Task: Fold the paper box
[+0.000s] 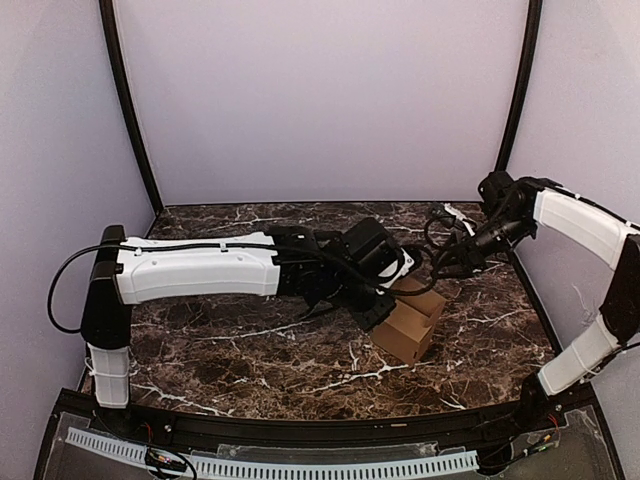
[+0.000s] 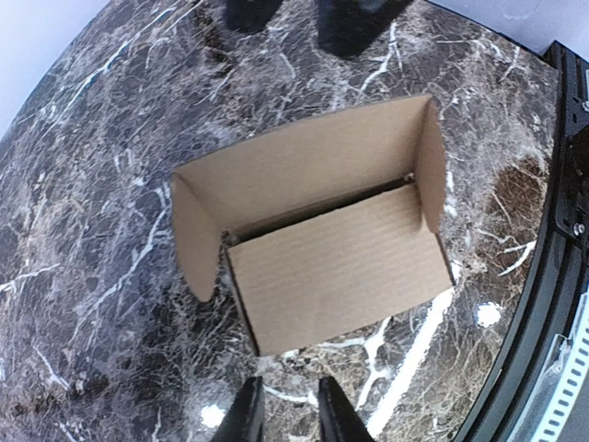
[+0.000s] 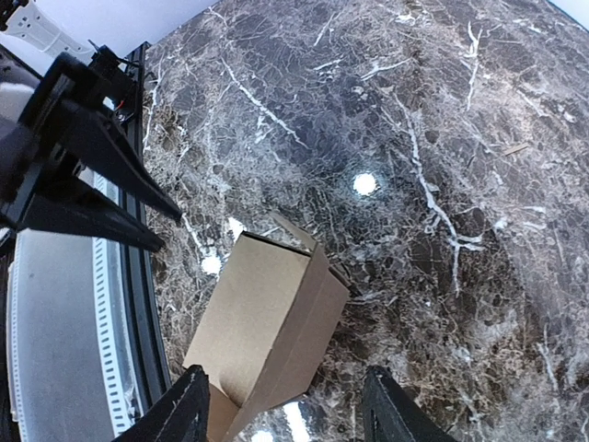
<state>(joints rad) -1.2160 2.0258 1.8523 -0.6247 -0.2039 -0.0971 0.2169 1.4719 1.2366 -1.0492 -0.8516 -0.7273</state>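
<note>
One brown paper box (image 1: 408, 335), squared up with its flaps open, sits toward the surface's (image 1: 250, 350) right edge. My left end effector (image 2: 290, 387) is barely parted and my right end effector (image 3: 285, 373) is wide, neither gripping anything.

Robot test cell in a lab, not a home or a shop. Left arm (image 1: 200, 268) and right arm (image 1: 585, 225), white shells on black joints, are bolted at the near edge of a table (image 1: 250, 360) with a dark marble-pattern top. A plain pale lavender back panel (image 1: 320, 100) and matching side panels box the table in on three sides, with a black pole (image 1: 128, 110) in each rear corner. An exposed black cable (image 1: 52, 295) loops off the left arm's base. A white slotted strip (image 1: 300, 463) runs along the front rail. A plain brown paper box (image 1: 410, 330) sits on the top. Even, flat lighting, glare spots on the marble.
</note>
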